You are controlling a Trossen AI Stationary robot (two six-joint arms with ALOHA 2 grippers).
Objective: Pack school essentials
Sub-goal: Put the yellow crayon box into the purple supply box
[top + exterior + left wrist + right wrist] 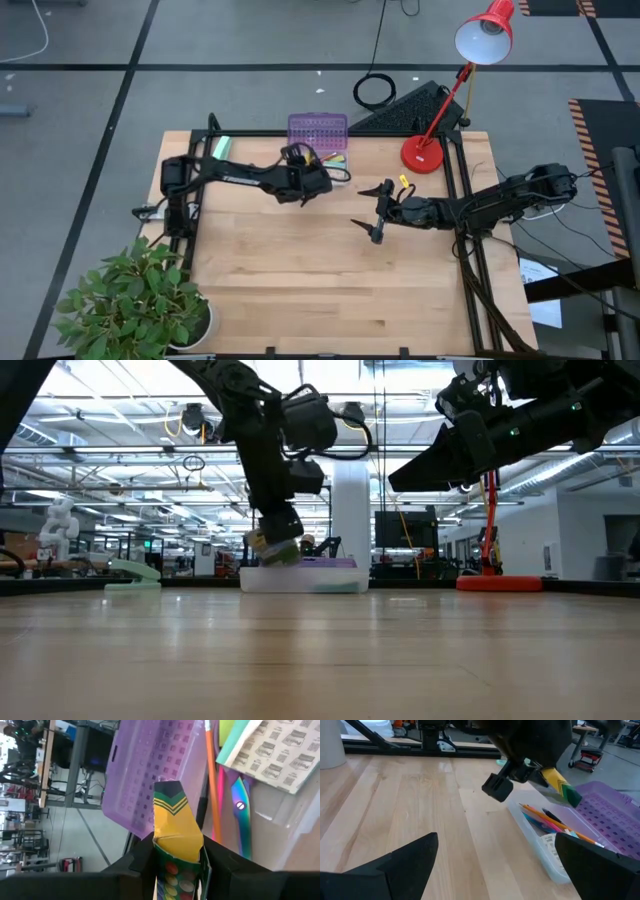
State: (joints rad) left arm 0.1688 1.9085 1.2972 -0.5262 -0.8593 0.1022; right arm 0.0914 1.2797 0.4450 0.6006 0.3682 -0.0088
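My left tool (300, 172) is clamped on the crayon box (176, 832), gripping it low on its body so the yellow and green flap end sticks out ahead of the fingers (132, 865). I hold it that way so the free end can lead into the clear box (547, 851), which sits at the far edge of the bench (300, 280) with its purple lid (318, 130) swung open and out of the way. In the low view the crayon box hangs just above the clear box's near wall, not yet set down.

Already lying in the clear box are an orange pencil (212, 780), a pink one just beside it, the scissors (242, 815) with their shiny blades, and a printed sheet (272, 752) at one end. I judge the bare strip beside the pencils to be the place for the crayons.

My right tool (378, 212) waits over the bench's right half, fingers spread wide and empty, well apart from the clear box so it does not crowd the drop.
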